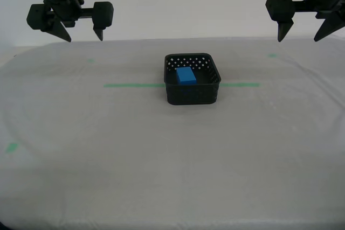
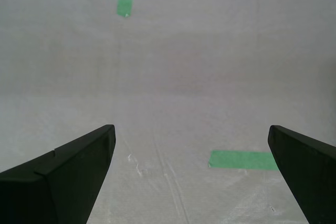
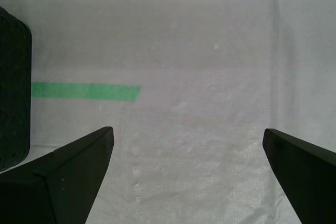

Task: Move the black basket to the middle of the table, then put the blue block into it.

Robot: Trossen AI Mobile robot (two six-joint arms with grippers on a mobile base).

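Observation:
The black basket [image 1: 192, 95] sits mid-table on the green tape line [image 1: 132, 85], with the blue block [image 1: 186, 75] lying inside it. My first gripper [image 1: 298, 37] hangs open and empty high at the exterior view's right, well away from the basket. Its wrist view shows the open gripper [image 3: 188, 131], the basket's wall [image 3: 13, 93] and the tape line's end [image 3: 86, 91]. My second gripper [image 1: 84, 39] hangs open and empty high at the exterior view's left. In its wrist view the gripper [image 2: 190, 128] is over bare cloth and the tape's other end [image 2: 242, 160].
The table [image 1: 161, 154] is covered in whitish-grey cloth. Small green tape bits lie at the exterior view's left [image 1: 11, 147], back left [image 1: 90, 60] and back right [image 1: 273, 55]. One bit [image 2: 124, 7] shows in the second wrist view.

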